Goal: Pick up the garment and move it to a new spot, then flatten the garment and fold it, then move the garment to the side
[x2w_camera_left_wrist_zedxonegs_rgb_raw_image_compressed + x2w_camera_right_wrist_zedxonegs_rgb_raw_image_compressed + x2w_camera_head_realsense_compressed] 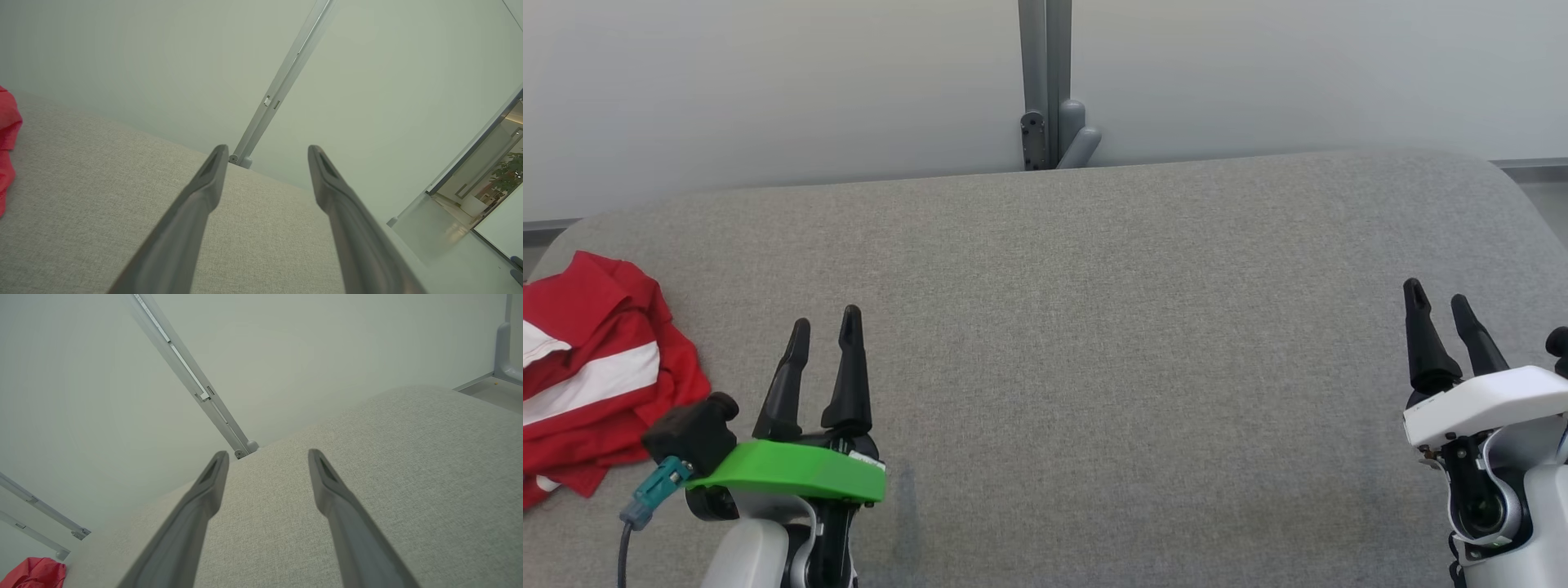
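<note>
The garment (592,371) is red with white stripes and lies crumpled at the far left edge of the grey padded surface (1094,327). A red edge of the garment (7,139) shows at the left of the left wrist view, and the garment (34,573) sits small in the right wrist view's bottom left corner. My left gripper (827,322) hovers just right of the garment, open, with nothing between its fingers. My right gripper (1437,298) stands open and empty at the far right. The left gripper (267,151) and right gripper (267,455) both show spread fingers.
A pale wall with a grey metal post (1045,82) runs behind the surface. A green cover (792,469) and a cable plug (658,486) sit on my left wrist. An open doorway (486,183) shows off to one side.
</note>
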Robot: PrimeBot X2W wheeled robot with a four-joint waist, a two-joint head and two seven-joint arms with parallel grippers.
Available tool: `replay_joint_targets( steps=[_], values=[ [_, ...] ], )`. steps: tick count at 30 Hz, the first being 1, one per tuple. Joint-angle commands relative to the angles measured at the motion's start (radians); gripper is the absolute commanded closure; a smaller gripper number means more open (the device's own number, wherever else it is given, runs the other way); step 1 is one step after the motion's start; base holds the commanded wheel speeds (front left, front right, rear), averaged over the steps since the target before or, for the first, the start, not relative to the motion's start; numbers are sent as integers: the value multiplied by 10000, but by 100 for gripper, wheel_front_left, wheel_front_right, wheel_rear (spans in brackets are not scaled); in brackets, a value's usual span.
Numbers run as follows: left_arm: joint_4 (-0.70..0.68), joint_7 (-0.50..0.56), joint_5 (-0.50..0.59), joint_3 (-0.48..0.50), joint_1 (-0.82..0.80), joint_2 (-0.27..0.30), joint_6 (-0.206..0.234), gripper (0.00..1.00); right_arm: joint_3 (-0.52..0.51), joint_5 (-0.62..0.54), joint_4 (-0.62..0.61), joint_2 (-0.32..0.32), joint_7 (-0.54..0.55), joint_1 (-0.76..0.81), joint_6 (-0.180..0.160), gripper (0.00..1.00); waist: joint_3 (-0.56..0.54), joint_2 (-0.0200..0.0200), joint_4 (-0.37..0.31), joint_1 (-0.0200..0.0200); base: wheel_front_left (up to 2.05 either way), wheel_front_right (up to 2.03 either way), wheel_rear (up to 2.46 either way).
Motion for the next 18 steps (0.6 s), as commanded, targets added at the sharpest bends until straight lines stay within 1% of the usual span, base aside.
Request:
replay_joint_targets(
  steps=[1,18],
  values=[
    [-76,6,362,-4,-213,67,52,0,83,-321,-173,-97,-150,-38,3,0,-5,0,1,0,0,0,0],
    [195,405,2160,-21,-43,222,284,0,789,-2035,32,-39,-1042,288,4,0,-69,0,17,0,0,0,0]
  ],
)
